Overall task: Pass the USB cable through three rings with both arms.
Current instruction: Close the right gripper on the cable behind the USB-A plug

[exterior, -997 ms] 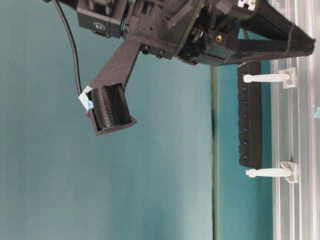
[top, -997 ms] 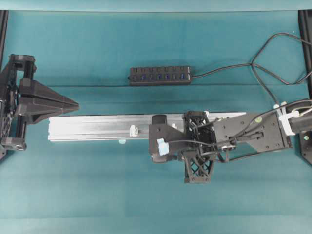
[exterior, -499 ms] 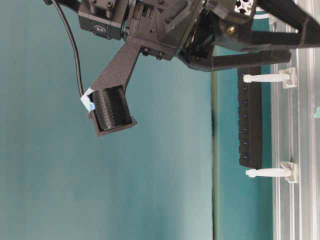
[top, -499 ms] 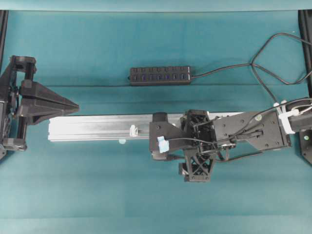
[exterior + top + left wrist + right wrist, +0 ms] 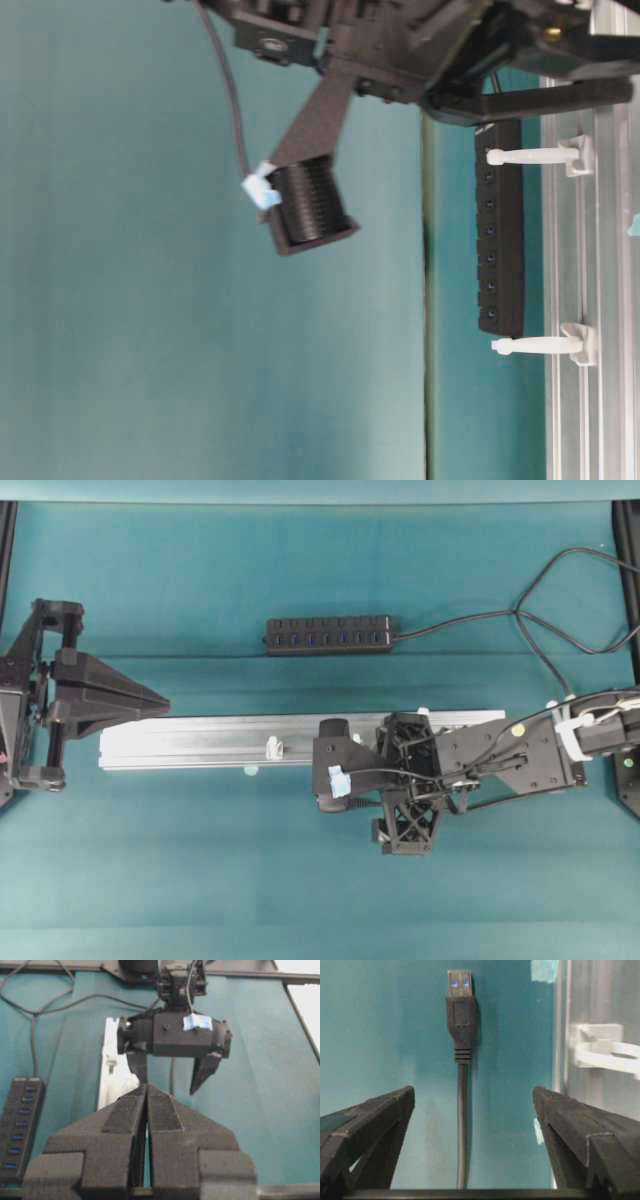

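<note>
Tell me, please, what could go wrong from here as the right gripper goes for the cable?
1. The right gripper is open astride the cable, which lies flat on the mat; closing too high would likely miss it.
2. A ring and the rail stand close beside one finger, so a sideways drift could bump them.
3. The left gripper is shut and would have to open to take the plug.
</note>
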